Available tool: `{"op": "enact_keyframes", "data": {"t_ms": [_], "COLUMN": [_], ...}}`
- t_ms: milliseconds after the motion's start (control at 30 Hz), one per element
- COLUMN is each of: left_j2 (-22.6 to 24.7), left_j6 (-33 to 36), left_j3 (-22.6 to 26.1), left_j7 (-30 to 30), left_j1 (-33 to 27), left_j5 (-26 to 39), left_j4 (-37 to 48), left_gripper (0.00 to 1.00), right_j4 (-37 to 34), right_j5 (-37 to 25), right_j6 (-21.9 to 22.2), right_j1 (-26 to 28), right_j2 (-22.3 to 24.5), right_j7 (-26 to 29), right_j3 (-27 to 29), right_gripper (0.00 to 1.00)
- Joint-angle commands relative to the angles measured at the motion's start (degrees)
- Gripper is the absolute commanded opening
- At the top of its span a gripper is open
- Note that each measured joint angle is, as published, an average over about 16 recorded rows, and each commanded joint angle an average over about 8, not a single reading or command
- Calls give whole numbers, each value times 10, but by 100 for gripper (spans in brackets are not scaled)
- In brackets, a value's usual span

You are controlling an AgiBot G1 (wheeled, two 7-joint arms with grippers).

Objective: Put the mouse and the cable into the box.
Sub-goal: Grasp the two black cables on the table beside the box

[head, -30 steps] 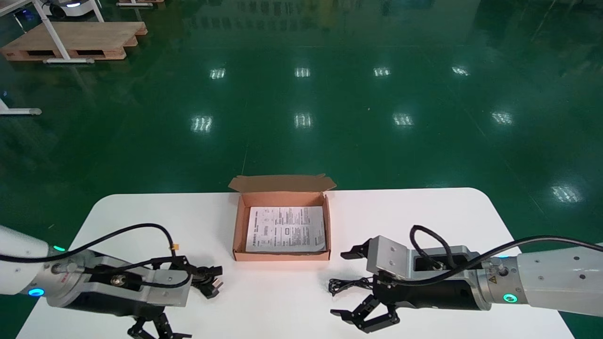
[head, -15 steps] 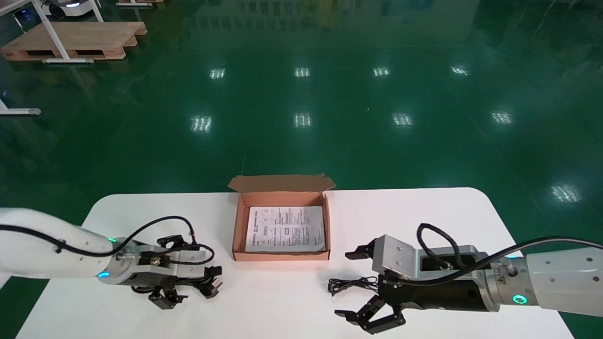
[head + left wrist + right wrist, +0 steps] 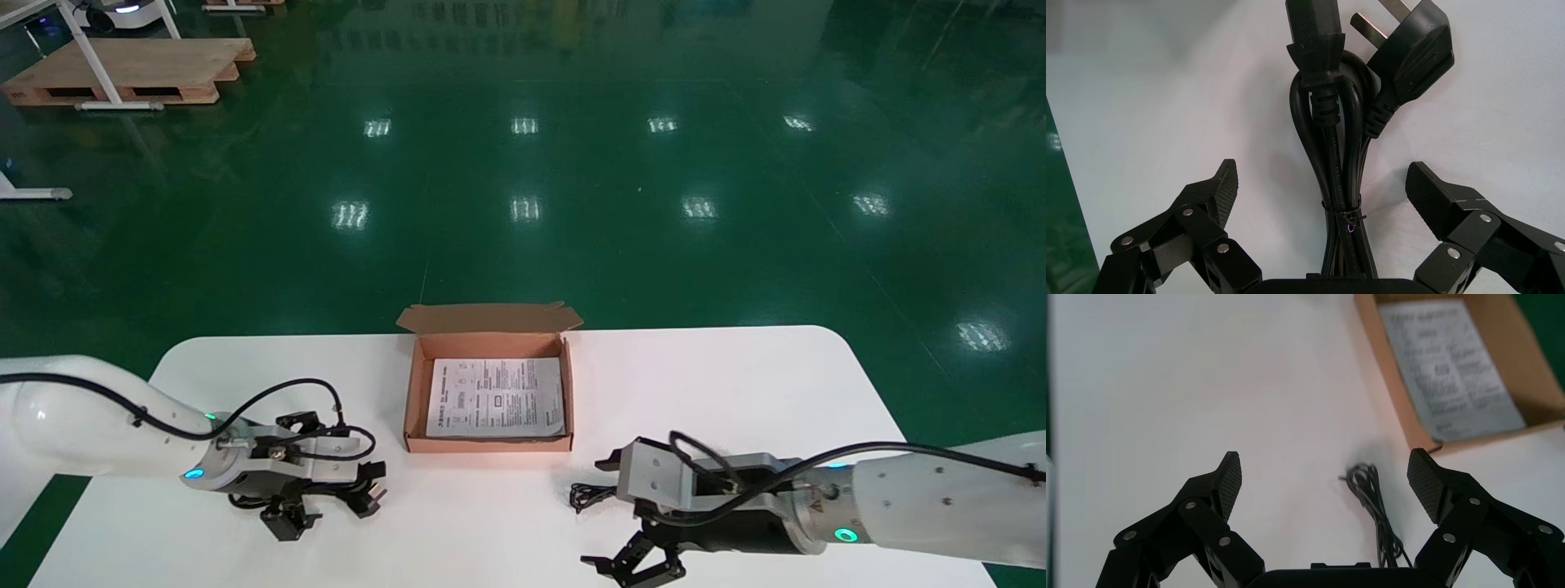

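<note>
Counting the things: one box (image 3: 413,392), one printed sheet (image 3: 496,398), two black cords, two tools, all on one white tabletop (image 3: 719,384).
Box: brown cardboard, open, at the middle of the tabletop on its far half; its lid flap (image 3: 489,317) stands back on the far side.
Printed sheet: lies flat inside the box and covers most of its bottom.
Power cable (image 3: 1333,141): thick, folded into a bundle and bound with a thin tie (image 3: 1347,211); it lies on the tabletop left of the box and apart from it, with its plug (image 3: 1413,49), flat pins showing, at the end toward the box.
Left tool (image 3: 1322,184): low over the tabletop at the near left and spread wide; its fingers (image 3: 1214,196) stand one on each side of the bundle without touching it, and the plug lies beyond the fingertips.
Thin wire (image 3: 1373,502): a small loose tangle on the tabletop, near the box's near right corner and clear of it.
Right tool (image 3: 1324,471): at the near right, pointing toward the left side; its fingers (image 3: 1428,478) are wide apart and grasp nothing, and the thin wire lies just ahead of it, within the spread of the fingers.
In the way: only bare tabletop lies between each cord and the box; the near wall of the box faces both tools.
Around: a glossy green floor (image 3: 523,245) beyond the tabletop, with one wooden pallet (image 3: 131,69) at the far left.
</note>
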Motion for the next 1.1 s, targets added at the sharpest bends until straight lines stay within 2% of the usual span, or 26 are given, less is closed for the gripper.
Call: {"op": "enact_keyframes", "data": {"t_ms": [33,267,600,633,867,900,1100], "left_j2": [3,10,16,17,18,17,17], "left_j6": [-1,-6,-11,-12,-13,-13,-12], "left_j3": [-1,-3,-4,-4,-5,-5,-5], "left_j7": [8,25,40,41,42,42,41], "left_j1": [-4,-11,-17,-18,-18,-18,-18], "left_j5": [-3,-9,-14,-14,-14,-14,-14], "left_j4": [12,38,60,61,64,64,62], "left_gripper": [100,100,100,91,4,0,0], "right_j4": [-16,-141,-273,-280,-293,-292,-285], "right_j5": [-32,-88,-92,-92,-94,-94,-93], "right_j6": [26,89,123,125,130,130,128], "right_j1": [1,28,62,64,70,69,66], "right_j2": [-20,-96,-141,-143,-146,-145,-144], "right_j7": [-7,-77,-142,-145,-147,-147,-146], "right_j3": [-13,-39,-39,-39,-38,-38,-38], "right_gripper": [100,100,100,91,3,0,0]}}
